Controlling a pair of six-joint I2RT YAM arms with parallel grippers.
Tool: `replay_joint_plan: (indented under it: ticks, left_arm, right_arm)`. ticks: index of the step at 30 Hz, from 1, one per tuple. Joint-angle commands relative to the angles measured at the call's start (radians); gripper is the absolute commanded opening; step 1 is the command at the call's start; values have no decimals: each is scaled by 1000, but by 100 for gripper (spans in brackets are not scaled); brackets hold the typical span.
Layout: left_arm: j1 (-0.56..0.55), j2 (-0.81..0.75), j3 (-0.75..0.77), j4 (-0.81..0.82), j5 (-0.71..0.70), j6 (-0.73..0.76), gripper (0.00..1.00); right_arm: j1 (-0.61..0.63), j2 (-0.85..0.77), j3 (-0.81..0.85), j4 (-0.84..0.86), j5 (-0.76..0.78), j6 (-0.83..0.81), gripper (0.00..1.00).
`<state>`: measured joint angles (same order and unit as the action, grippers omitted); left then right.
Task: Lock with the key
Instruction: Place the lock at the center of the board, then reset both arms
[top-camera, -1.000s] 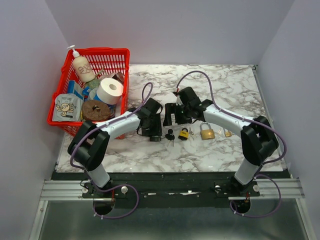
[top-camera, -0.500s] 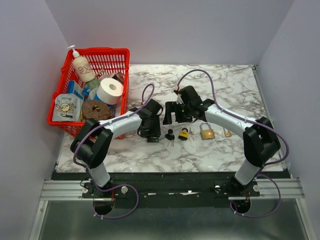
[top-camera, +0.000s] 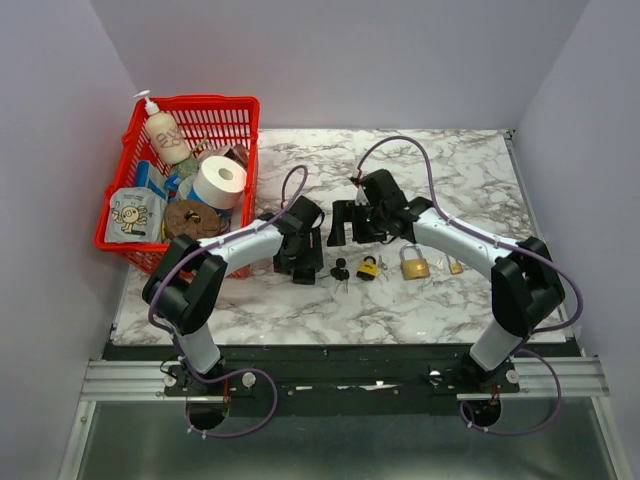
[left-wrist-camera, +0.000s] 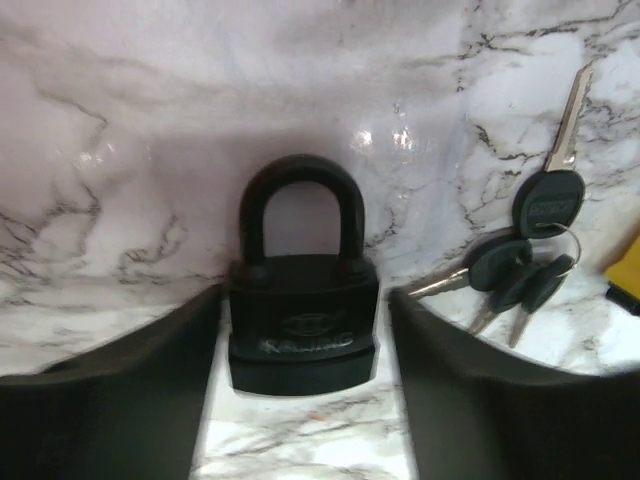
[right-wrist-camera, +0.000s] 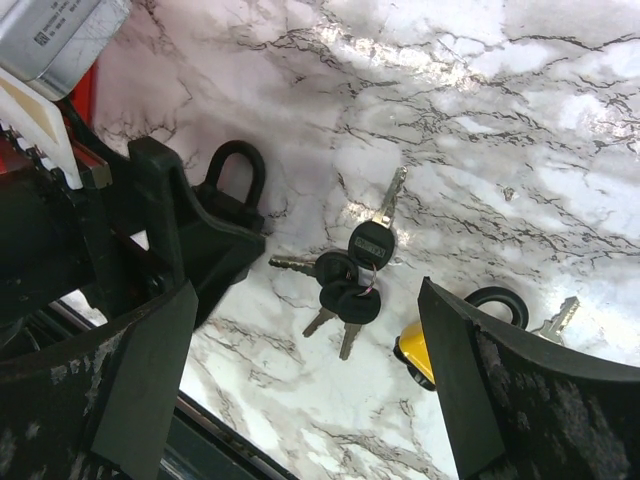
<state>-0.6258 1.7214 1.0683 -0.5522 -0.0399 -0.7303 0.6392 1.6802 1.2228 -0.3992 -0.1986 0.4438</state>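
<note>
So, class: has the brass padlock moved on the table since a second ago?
No. The brass padlock lies where it did, keeping its place well back from the marble table's near edge and beside the yellow padlock.

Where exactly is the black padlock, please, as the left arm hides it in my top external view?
Observer: Left wrist view shows the black padlock flat on the marble between the left gripper's open fingers.
Operator: Thank you; is its shackle shut?
Observer: The shackle looks shut, both legs seated in the body.
Operator: And the keys?
Observer: Four black-headed keys on one ring lie loose beside it, framed between the open right gripper's fingers.
</note>
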Motion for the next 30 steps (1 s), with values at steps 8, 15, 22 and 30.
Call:
replay_joint_plan:
  ticks: [8,15,22,30]
  left_arm:
    - [-17,-68,87,-6,-38,29,99]
    - [-52,-198,163,41,-103,150,99]
    - [-42,-267,370,71,-86,389,99]
    - [139,-122,791,-258,250,563,99]
  right_arm:
    - [-22,-74,53,-44,10,-30,100]
    - [-102,-163,98,-124,28,-129,100]
    - [-269,-295,141,-182,-88,-263,100]
    - [-469,-393,193,-237,-233,-378,100]
